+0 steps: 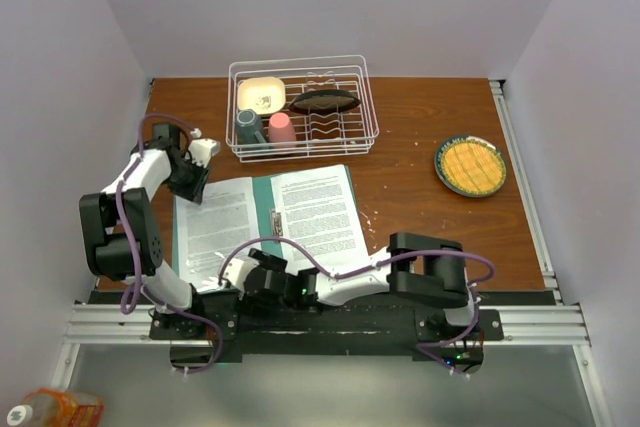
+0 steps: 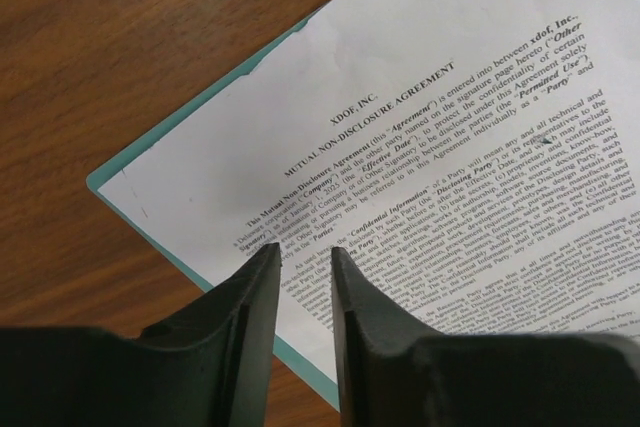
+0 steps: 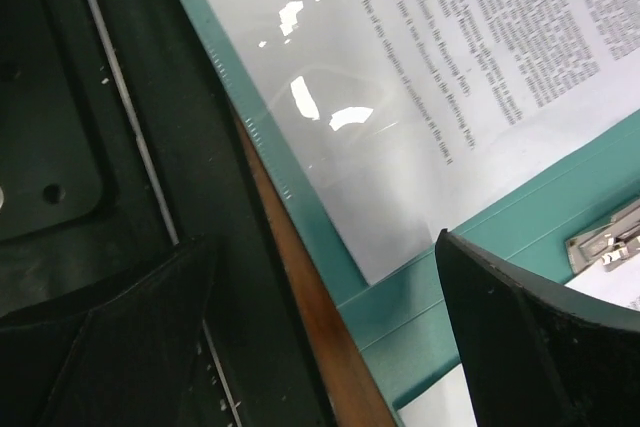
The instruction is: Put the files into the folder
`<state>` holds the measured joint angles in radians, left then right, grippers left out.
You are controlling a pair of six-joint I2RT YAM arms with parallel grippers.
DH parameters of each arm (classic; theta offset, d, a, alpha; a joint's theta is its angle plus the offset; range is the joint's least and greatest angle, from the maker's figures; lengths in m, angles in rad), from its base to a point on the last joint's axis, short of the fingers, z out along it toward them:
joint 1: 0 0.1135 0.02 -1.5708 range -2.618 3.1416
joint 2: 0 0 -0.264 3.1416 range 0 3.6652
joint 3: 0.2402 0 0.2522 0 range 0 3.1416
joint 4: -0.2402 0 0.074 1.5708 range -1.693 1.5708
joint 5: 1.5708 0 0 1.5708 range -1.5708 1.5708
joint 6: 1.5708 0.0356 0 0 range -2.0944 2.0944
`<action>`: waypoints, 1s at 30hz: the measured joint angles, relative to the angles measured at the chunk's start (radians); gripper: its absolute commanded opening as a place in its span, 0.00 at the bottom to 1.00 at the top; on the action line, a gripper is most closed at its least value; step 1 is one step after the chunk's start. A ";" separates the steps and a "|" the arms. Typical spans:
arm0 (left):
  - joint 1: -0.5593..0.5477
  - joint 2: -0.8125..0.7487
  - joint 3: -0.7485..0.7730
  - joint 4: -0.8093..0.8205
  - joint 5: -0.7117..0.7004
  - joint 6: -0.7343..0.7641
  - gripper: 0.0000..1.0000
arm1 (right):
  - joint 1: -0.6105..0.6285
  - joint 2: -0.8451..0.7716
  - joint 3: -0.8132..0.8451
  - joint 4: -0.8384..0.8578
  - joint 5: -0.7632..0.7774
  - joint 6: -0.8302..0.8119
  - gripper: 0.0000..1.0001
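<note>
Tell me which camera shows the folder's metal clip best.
Right wrist: the clip is close up, partly cut off at the right edge. Top external shows it as a tiny speck; left wrist misses it.

The top camera looks down from above and behind the arm bases (image 1: 320, 325) over the whole table (image 1: 420, 147), while both wrist cameras sit close over the folder (image 1: 261, 197), left at its far corner, right at its near edge by the spine.

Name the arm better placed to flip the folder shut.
Left, probably. The left gripper hovers over the far-left corner of the folder, where the cover edge peeks past the files. The right gripper, jaws wide, sits by the spine clip.
</note>
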<state>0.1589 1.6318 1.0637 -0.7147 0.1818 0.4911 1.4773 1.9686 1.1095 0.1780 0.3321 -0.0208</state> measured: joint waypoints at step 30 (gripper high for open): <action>0.000 0.057 0.008 -0.077 0.072 0.010 0.31 | 0.034 0.062 0.047 0.214 0.178 -0.007 0.00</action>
<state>0.1589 1.6886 1.0721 -0.7918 0.2543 0.5014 1.5108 2.0308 1.1568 0.3916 0.5102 -0.0277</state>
